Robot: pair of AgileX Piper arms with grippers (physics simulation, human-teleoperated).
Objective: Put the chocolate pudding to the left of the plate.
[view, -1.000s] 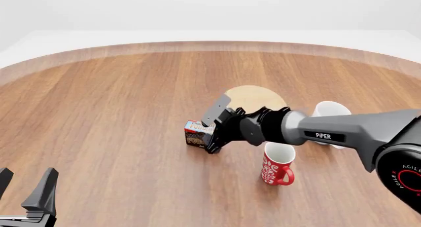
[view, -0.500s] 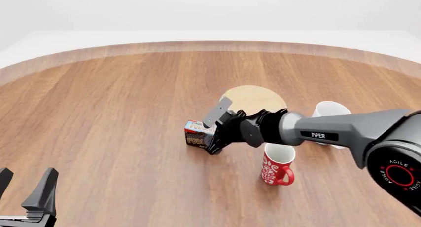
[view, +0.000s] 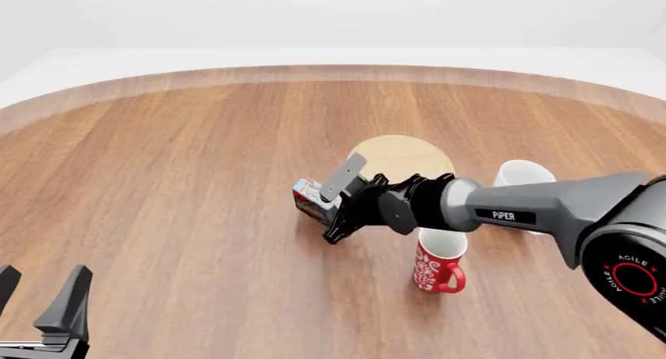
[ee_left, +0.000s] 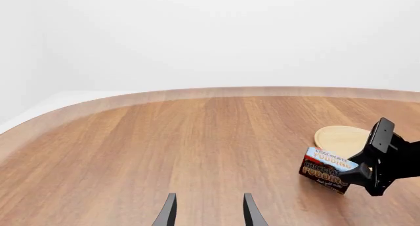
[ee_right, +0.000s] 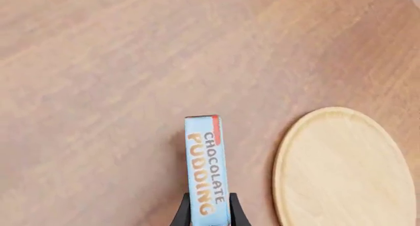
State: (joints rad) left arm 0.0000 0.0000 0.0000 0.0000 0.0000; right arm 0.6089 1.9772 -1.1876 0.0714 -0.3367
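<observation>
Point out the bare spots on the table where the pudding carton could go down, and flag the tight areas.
Bare wood spreads left of the round light-tan wooden plate, out to the table's curved rim. Crowded: right of the plate, the white mug; in front of the plate, the red patterned mug; and at its front-left edge, the right gripper, jaws shut on the dark brown chocolate pudding carton.

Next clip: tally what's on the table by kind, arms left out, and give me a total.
Mugs: 2, a red patterned mug and a white mug
Cartons: 1, the chocolate pudding, gripped by the right pincer
Plates: 1, the wooden plate
Total: 4
</observation>
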